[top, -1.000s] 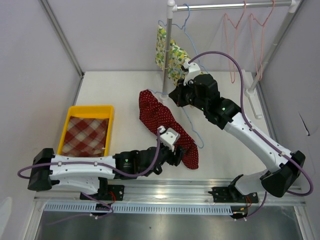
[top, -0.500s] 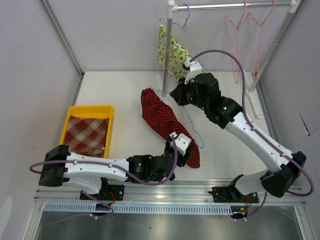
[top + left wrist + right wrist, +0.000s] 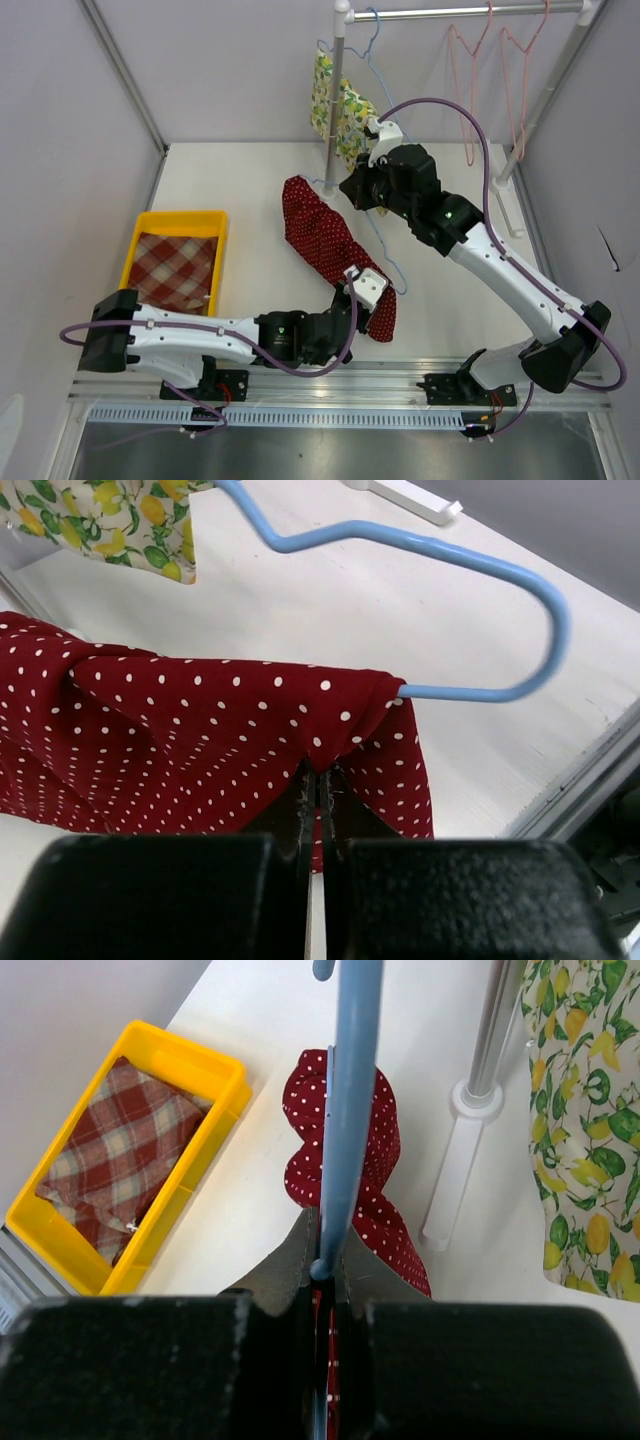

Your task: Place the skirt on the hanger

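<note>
The red white-dotted skirt (image 3: 320, 240) hangs over the table in a long bunch, with the blue wire hanger (image 3: 392, 268) threaded through it. My right gripper (image 3: 352, 190) is above the skirt's far end, shut on the hanger's wire (image 3: 350, 1110), and the skirt (image 3: 302, 1175) hangs below it. My left gripper (image 3: 368, 312) is at the skirt's near end. In the left wrist view it (image 3: 320, 772) is shut on a pinched fold of the skirt (image 3: 200, 730), just beside where the hanger's curved end (image 3: 470, 693) comes out of the cloth.
A yellow bin (image 3: 180, 217) holding a plaid cloth stands at the left. At the back stands a clothes rack pole (image 3: 338, 60) with a lemon-print garment (image 3: 352, 110) on a blue hanger. Pink hangers (image 3: 500, 60) hang further right, and the rack's foot (image 3: 505, 205) lies on the table.
My left gripper has moved slightly right at the skirt's near end and gone from open to shut on the cloth. The right gripper has held the hanger almost still.
</note>
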{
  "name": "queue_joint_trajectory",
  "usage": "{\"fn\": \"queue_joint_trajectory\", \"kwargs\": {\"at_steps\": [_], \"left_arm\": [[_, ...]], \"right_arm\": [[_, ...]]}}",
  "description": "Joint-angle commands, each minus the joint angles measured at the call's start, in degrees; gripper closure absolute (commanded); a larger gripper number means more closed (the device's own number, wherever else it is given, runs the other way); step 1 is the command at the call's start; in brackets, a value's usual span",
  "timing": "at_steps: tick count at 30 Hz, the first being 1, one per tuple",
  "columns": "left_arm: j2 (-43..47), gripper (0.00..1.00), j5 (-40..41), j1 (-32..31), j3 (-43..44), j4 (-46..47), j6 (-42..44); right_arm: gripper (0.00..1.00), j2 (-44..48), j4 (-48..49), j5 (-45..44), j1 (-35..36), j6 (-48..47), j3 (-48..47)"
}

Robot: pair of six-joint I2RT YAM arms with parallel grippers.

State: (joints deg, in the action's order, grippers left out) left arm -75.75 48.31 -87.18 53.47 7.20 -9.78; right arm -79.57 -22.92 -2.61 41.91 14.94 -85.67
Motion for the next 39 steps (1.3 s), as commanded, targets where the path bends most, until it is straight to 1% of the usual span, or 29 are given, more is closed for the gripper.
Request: {"fn": "queue_joint_trajectory", "kwargs": {"at_steps": [1,5,10,21,24,31,34,35,36,37,39], "left_arm": [[2.18,1.00,-1.20,-2.03,2.43,1.76,1.87],[4.90,1.00,-2.00,-4.23,1.29,0.71,1.61],[7.80,1.00,-2.26,-5.72,-0.82,-2.97,-2.17],[6.93,1.00,-4.72,-6.16,-2.41,-6.76,-7.09],[6.49,1.00,-4.81,-6.16,-2.06,-9.22,-7.80],[6.66,1.00,-6.13,-6.25,-3.11,-9.05,-9.11],[7.01,0.84,-5.08,-6.25,-3.03,-8.61,-9.38],[7.36,0.67,-4.64,-6.25,-2.85,-8.78,-9.21],[7.80,0.60,-3.07,-6.25,-2.67,-9.04,-9.03],[9.46,0.50,-2.09,-6.25,-2.06,-9.31,-8.16],[11.84,0.43,-0.34,-6.16,-1.62,-8.96,-6.66]], "right_arm": [[1.00,-0.06,3.32,-1.96,0.19,-0.78,-3.98],[1.00,-0.32,3.14,-2.48,-0.42,-1.84,-4.59],[1.00,-0.59,2.88,-1.43,-1.83,-1.84,-5.39],[1.00,-0.67,1.47,-1.26,-2.01,-2.55,-7.23],[1.00,-0.76,1.30,-1.17,-1.92,-2.55,-7.58],[1.00,0.29,0.68,-0.90,-1.83,-2.55,-7.50],[1.00,1.26,0.33,-0.12,-1.66,-2.37,-7.06],[1.00,1.87,0.16,0.06,-1.57,-2.37,-6.88],[1.00,2.31,-0.19,0.24,-1.39,-2.37,-6.62],[1.00,2.84,-0.37,0.50,-1.31,-2.46,-5.83],[1.00,4.94,-0.46,0.68,-1.13,-2.46,-4.78]]}}
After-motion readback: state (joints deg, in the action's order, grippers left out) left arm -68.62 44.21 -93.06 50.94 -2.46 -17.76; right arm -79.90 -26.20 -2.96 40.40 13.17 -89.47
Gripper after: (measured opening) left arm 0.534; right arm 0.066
